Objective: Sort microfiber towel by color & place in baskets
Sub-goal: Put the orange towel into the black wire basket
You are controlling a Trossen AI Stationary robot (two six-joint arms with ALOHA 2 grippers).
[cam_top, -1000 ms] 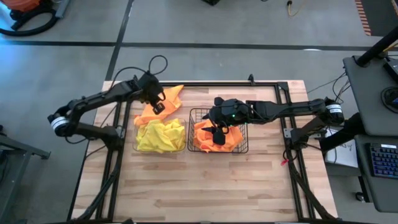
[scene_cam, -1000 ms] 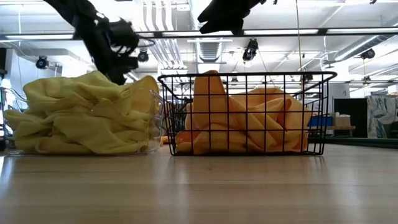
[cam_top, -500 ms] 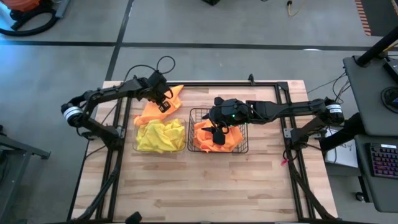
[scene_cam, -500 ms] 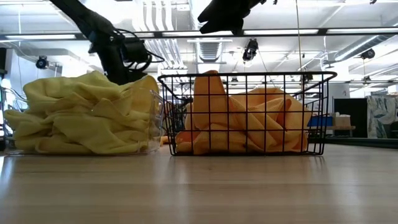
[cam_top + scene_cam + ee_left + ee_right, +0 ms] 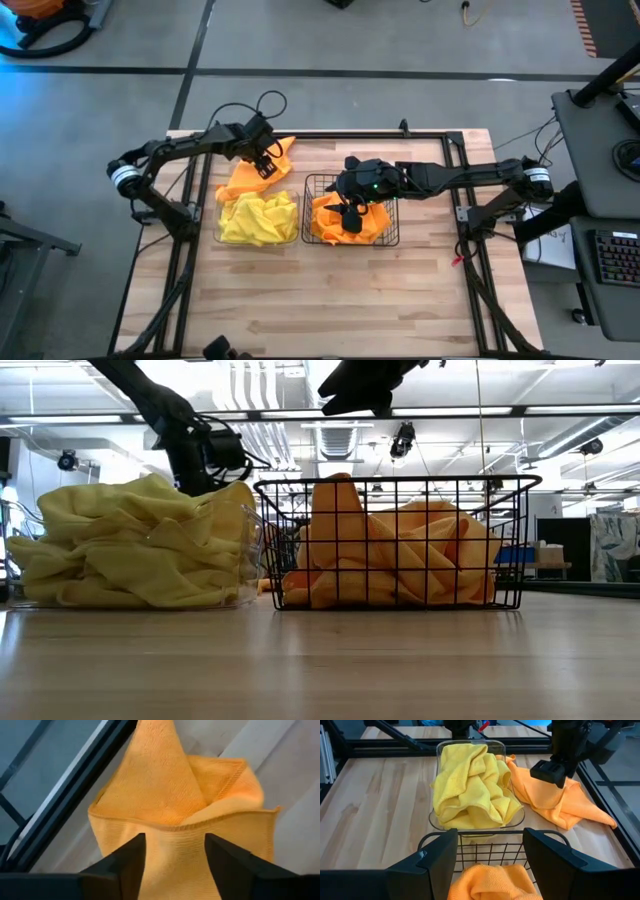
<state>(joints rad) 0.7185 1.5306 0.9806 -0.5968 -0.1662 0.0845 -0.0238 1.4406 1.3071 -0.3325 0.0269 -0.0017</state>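
Left pincer (image 5: 267, 163) gapes over orange towel (image 5: 245, 178); right pincer (image 5: 347, 217) wide; no writing.

Both robot arms were dark, nearly black, made of long thin tubes joined by thicker round parts. Each arm had a white ring near its base end. A black cable looped up in a curl above the left arm. The left claw (image 5: 266, 163) had two flat dark fingers (image 5: 122, 865) with slanted tips. The right claw (image 5: 347, 216) had a tiny green light glowing on the chunky wrist behind it.
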